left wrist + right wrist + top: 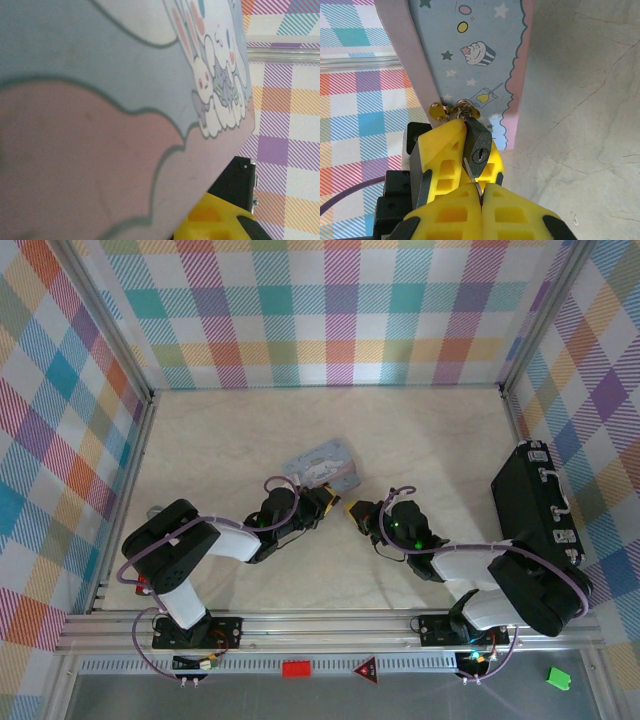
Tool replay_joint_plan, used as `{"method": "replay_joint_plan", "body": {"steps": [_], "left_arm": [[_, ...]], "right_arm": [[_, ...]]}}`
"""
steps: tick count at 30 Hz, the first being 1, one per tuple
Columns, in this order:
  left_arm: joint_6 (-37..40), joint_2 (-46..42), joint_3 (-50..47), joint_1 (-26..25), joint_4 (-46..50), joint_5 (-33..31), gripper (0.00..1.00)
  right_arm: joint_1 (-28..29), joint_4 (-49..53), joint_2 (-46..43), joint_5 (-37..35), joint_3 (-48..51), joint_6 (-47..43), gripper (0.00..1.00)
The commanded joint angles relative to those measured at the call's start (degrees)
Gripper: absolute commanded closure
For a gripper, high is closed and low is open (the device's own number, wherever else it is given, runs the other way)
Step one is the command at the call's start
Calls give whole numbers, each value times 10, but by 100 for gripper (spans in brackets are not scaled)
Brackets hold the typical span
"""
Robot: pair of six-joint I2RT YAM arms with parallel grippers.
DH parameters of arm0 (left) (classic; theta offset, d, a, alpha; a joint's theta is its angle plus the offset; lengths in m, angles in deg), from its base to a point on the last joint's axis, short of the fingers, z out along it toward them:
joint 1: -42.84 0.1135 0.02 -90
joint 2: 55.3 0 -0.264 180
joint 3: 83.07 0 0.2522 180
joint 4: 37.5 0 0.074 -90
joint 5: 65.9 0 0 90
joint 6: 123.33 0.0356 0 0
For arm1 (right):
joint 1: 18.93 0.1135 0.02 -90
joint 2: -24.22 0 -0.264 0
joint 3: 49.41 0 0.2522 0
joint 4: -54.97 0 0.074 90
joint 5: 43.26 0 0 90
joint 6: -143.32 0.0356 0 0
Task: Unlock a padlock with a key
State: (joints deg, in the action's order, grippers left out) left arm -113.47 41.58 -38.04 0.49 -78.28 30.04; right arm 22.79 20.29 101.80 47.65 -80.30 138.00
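You are partway in, and the unlocking itself is not done. The padlock (479, 145) hangs from the brass hasp (438, 112) on the side of the pale blue tin (475, 50), which lies on the table (580, 100) just ahead of both arms. Its shackle looks closed through the hasp loop and its keyhole (480, 156) faces your right wrist camera. Your right gripper (481, 194) has its yellow fingers pressed together on a thin metal strip, which you can take for the key (471, 175). That strip slants up beside the keyhole, and its tip seems to sit just left of the slot, though you cannot be sure whether it has entered. A further yellow finger (442, 155) lies against the padlock's left side. It is probably the left gripper's, bracing the lock. From above, the left gripper (326, 496) sits at the tin's near edge, facing the right one across a small gap, and its jaws seem to be clamped on something, though the tin crowds its own camera. So the key is in hand and the lock is presented. By this reading you have yet to seat the key, turn it and free the shackle
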Motion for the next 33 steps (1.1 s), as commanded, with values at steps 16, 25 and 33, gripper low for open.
{"method": "replay_joint_plan", "body": {"steps": [16, 25, 33], "left_arm": [[-11, -23, 12, -4, -23, -2, 100], [-13, -28, 11, -4, -25, 0, 100], [-12, -39, 9, -6, -20, 0, 100]], "right_arm": [[4, -6, 24, 9, -27, 4, 100], [4, -17, 34, 10, -27, 8, 100], [3, -43, 45, 11, -24, 18, 100]]}}
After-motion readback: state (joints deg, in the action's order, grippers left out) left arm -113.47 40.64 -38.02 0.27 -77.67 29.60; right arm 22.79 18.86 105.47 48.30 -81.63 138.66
